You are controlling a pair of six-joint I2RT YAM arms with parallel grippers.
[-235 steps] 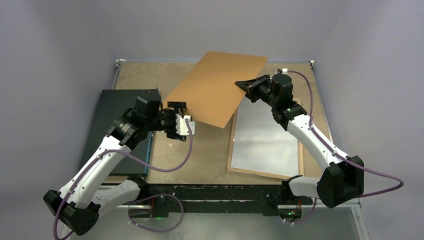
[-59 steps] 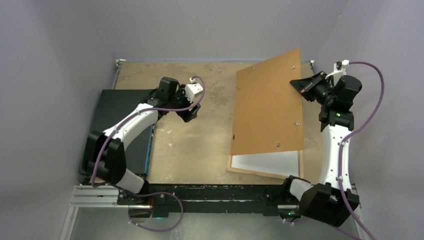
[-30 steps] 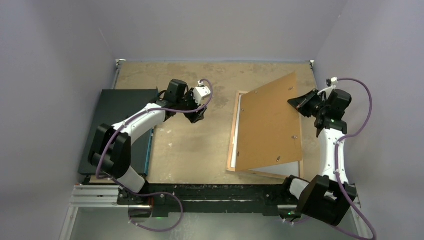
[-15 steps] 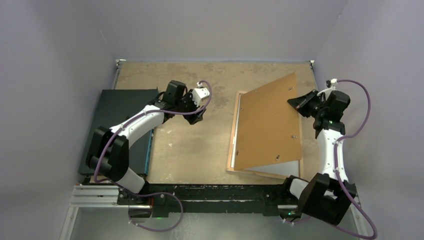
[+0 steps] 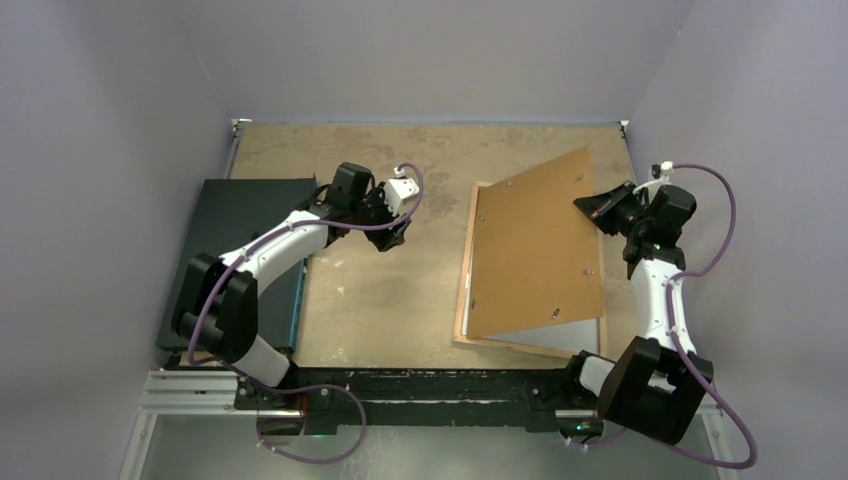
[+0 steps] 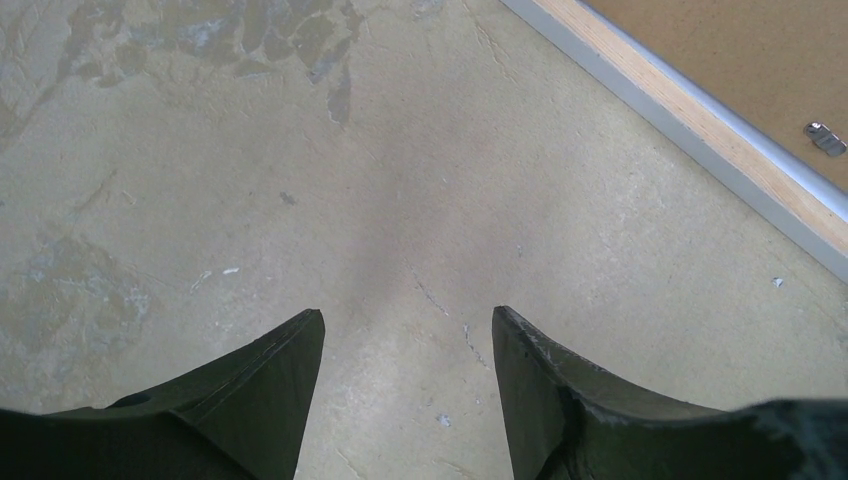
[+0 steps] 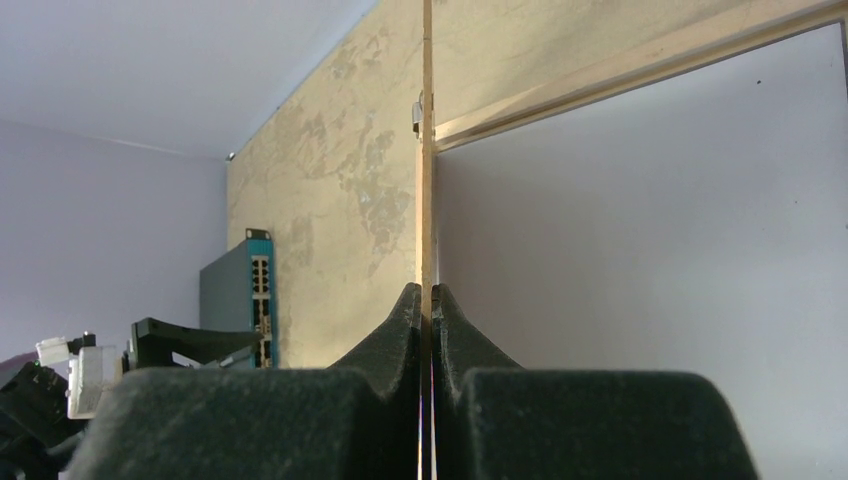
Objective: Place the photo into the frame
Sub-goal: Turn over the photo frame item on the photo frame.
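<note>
The frame lies back-up on the right half of the table, and its wood and silver edge also crosses the left wrist view. The brown backing board leans over it, left edge down in the frame and right edge raised. My right gripper is shut on that raised edge, and the right wrist view shows the board edge-on between the pads of my right gripper. A pale surface shows inside the frame under the board. The photo is out of view. My left gripper hangs open and empty over bare table, its jaws well apart.
A dark flat box with a teal edge lies at the table's left side, under my left arm. Small metal clips sit on the backing board. Grey walls close in the table at the back and both sides.
The backing board has swung from mid-table to the frame and tipped down over it, now held by my right gripper alone. My left gripper let go and drew back. Little moved in the last second.
</note>
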